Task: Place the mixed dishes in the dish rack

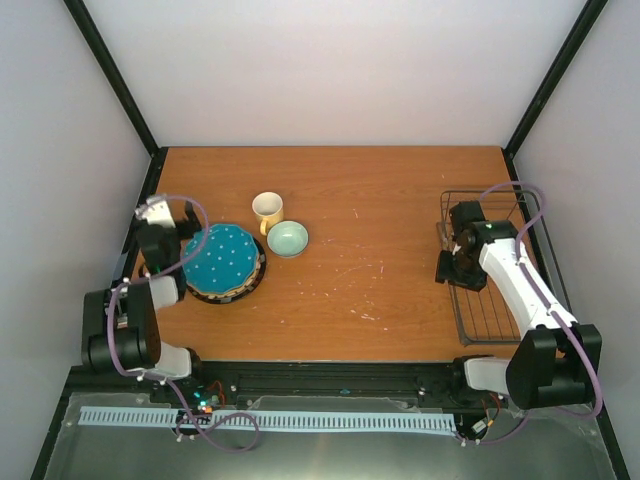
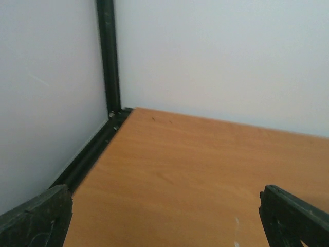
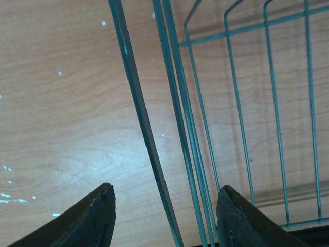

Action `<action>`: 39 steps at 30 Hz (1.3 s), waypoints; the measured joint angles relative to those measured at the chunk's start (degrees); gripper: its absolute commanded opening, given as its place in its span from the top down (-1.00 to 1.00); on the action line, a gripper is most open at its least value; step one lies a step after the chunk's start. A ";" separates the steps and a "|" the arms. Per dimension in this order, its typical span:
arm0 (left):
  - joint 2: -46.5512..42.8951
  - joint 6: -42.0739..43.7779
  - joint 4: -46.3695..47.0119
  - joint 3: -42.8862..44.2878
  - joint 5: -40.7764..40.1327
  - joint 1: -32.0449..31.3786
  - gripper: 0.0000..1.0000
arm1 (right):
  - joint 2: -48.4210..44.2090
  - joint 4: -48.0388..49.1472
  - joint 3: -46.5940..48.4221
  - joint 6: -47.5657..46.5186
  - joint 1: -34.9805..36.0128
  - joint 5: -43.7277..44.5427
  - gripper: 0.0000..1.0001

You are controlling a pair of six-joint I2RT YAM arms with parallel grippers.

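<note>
Dish rack [image 1: 490, 318] sits at the right end of the bench [image 1: 380, 190], long side running front to back, and as far as I can see it has no dishes in it. All the dishes are over on the left side, well apart from it.

On top of a stack near the left edge is the teal dotted plate [image 1: 224, 258]. An orange rim and a dark rim poke out underneath on the near side, but I can't sort out which plate is which. Just behind the stack stands the pale yellow mug [image 1: 267, 208], upright. Right beside it, a bit nearer to me, is the small green bowl [image 1: 288, 238]. Touching or not, I can't tell.

My right hand [image 3: 164, 188] is down at the rack's left rim, roughly halfway along it. On the wrist cam the fingers straddle the rim wires, which run up between them. The hand is parted, not clamped: bare bench shows between the left finger and the nearest wire. The right finger is very close to the wires, and I can't say whether it touches.

My left hand [image 2: 164, 198] is spread wide with nothing in it. It's just beside the far-left edge of the plate stack, and its cam looks at the black frame post [image 2: 108, 51] in the back corner.
</note>
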 measured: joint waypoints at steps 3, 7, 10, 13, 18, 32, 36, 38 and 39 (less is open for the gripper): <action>-0.96 -5.16 -14.71 11.26 -6.84 0.00 -0.99 | -0.07 0.00 -1.66 -0.59 0.02 -0.70 0.11; 1.97 -16.15 -33.33 26.34 -12.35 2.10 -0.99 | 0.00 0.11 -1.95 -1.07 0.02 -1.55 0.19; 4.74 -18.86 -41.70 31.47 -9.79 4.92 -0.99 | 0.63 0.22 -1.95 -1.36 0.31 -2.16 0.21; 5.68 -19.02 -47.60 31.63 -6.62 5.99 -0.99 | 2.01 0.48 -1.95 -1.64 0.87 -2.21 0.22; 5.90 -17.90 -53.66 33.20 -2.73 5.77 -0.99 | 3.85 0.96 -1.95 -1.90 1.40 -2.45 0.20; 5.90 -13.31 -56.33 36.83 -4.20 5.75 -1.00 | 17.03 4.04 8.72 -4.81 6.64 -5.11 0.24; 5.90 -12.55 -56.57 36.87 -5.75 5.75 -0.99 | 21.03 5.73 14.14 -5.90 9.77 -6.19 0.28; 5.90 -12.28 -56.57 36.92 -6.47 5.75 -0.99 | 23.04 6.62 16.50 -6.38 11.06 -7.19 0.28; 5.90 -12.11 -56.59 36.94 -6.86 5.75 -0.99 | 24.22 7.13 17.79 -6.62 11.76 -7.72 0.27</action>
